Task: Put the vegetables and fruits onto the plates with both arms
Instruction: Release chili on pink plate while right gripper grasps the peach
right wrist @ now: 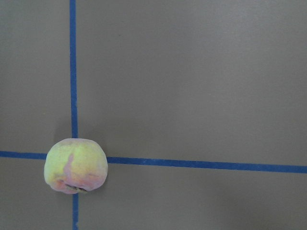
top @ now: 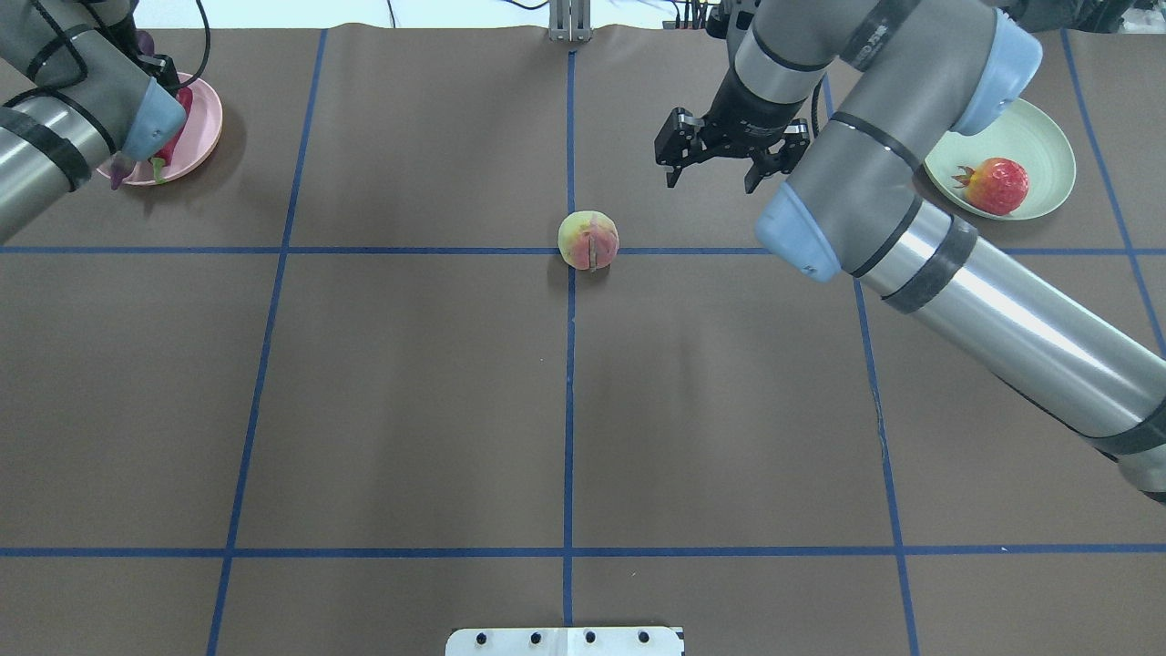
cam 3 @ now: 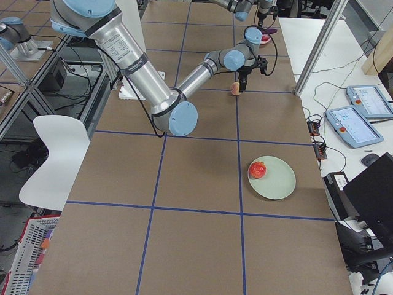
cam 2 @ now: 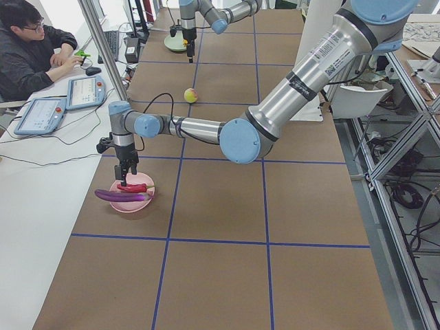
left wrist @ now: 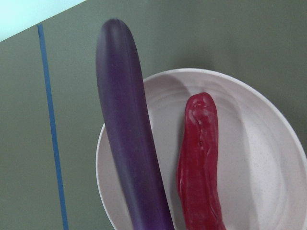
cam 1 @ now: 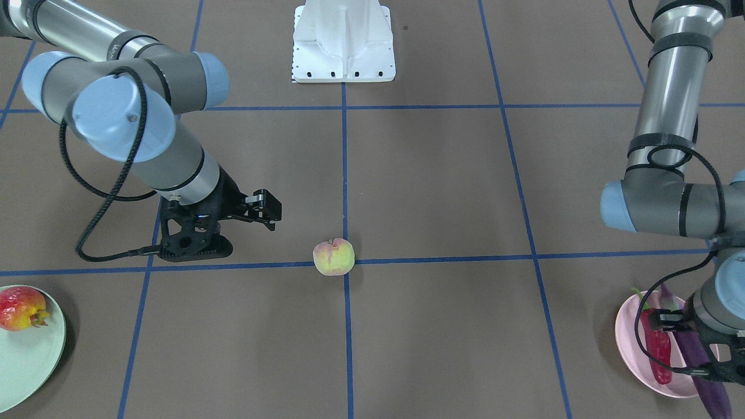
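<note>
The left tool (cam 1: 678, 344) hangs low over the pink plate (left wrist: 268, 143), its fingers apparently spread and gripping nothing. The eggplant (left wrist: 124, 134) and chili (left wrist: 199, 163) beneath it lie free side by side, the eggplant too long for the plate and jutting past its rim. The right tool (top: 711, 173) hovers released and empty, pointing down. The peach (top: 588, 240) sits on the desk (top: 410, 383) near it, off to one side and not between its fingers. On the tool's other side the green plate (top: 1038, 137) holds the pomegranate (top: 997, 185), with room left, likely for the peach.
</note>
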### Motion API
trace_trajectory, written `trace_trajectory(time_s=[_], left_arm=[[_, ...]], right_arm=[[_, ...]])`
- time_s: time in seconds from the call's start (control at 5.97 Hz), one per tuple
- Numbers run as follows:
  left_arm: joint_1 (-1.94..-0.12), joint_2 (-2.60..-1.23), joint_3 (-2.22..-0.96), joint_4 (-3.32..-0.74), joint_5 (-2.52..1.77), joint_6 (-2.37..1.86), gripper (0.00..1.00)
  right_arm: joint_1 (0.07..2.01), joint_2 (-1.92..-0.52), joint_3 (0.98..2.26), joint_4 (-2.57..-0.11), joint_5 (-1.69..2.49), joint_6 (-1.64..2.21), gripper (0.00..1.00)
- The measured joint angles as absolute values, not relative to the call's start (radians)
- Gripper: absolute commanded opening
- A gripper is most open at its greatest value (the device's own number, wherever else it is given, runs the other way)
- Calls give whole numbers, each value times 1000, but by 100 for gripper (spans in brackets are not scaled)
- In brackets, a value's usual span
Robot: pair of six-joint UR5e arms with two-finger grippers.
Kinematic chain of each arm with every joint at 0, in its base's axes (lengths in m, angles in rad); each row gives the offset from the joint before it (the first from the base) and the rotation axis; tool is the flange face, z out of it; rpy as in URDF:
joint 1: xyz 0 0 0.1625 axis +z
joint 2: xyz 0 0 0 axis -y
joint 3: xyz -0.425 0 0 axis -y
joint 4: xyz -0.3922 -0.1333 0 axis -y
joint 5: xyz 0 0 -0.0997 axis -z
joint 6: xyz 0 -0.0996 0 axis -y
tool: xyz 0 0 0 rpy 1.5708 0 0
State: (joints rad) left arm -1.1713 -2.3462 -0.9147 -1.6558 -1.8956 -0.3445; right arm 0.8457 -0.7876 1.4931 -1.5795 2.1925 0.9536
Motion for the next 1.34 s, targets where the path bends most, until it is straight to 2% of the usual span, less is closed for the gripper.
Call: trace_trajectory(time_s=[0.5, 1.34], left_arm=[[-1230, -2345, -1039, -1513, -1991, -271, 100], [-1239, -2343, -1052, -1500, -1996, -264, 100]], right_arm=[[724, -634, 1324, -1570, 2026, 1026, 100], [658, -590, 1182, -1432, 1886, 1023, 100]])
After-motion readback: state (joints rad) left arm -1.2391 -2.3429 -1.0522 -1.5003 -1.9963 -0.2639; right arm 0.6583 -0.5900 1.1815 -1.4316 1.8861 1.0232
